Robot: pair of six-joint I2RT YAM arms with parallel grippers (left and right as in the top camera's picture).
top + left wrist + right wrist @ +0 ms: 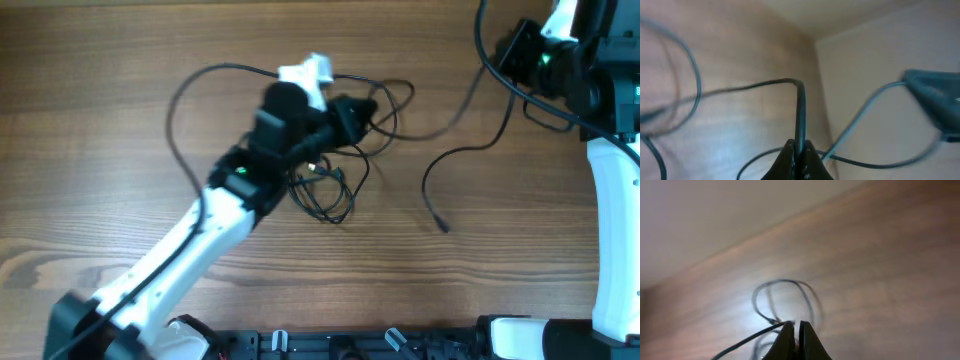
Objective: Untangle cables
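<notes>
The cables (335, 170) lie as a loose black tangle mid-table. My left gripper (355, 112) sits over the tangle. In the left wrist view it (797, 146) is shut on one black cable (800, 110) that rises straight from its tips. My right gripper (503, 55) is at the far right, off the tangle and shut. A thin cable (747, 341) comes in from the left and ends at its tips (794, 325). From the left wrist, a cable (865, 107) stretches up to the right gripper (932, 95).
A loose cable end (440, 218) curls on the wood between the tangle and the right arm. A white piece (306, 72) shows just behind the left gripper. The table's far edge (740, 245) meets a pale wall. Thicker arm wires (485, 45) hang by the right gripper.
</notes>
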